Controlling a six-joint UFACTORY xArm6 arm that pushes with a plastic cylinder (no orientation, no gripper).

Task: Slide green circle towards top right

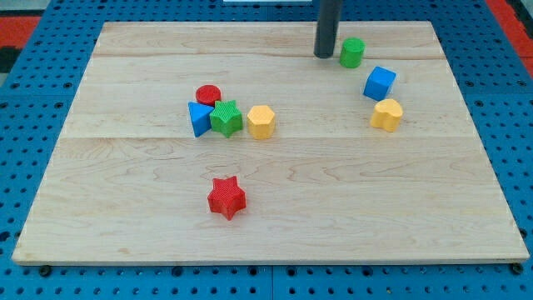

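- My tip (323, 55) stood near the view's top, right of centre, just beside the green circle (352, 52), which lay on its right side; whether the two touched could not be told.
- The rod carried nothing (it has no jaws to open or close, only a blunt end resting at board height).
- Nearest the view's bottom: red star (226, 197), alone, left of centre.
- Mid-board cluster, left of centre: blue triangle-like block (199, 117), green star (226, 117) and yellow hexagon (261, 122) in a row, with the red circle (208, 94) just behind the first two.
- Right side: yellow heart-shaped block (387, 114), and the blue cube (380, 82) just beyond it; the green circle sat further up from the cube, near the far edge.
- Surface: pale wooden board (350, 208), planks running left to right.
- Around it: blue perforated base (33, 167), with red showing at both top corners.
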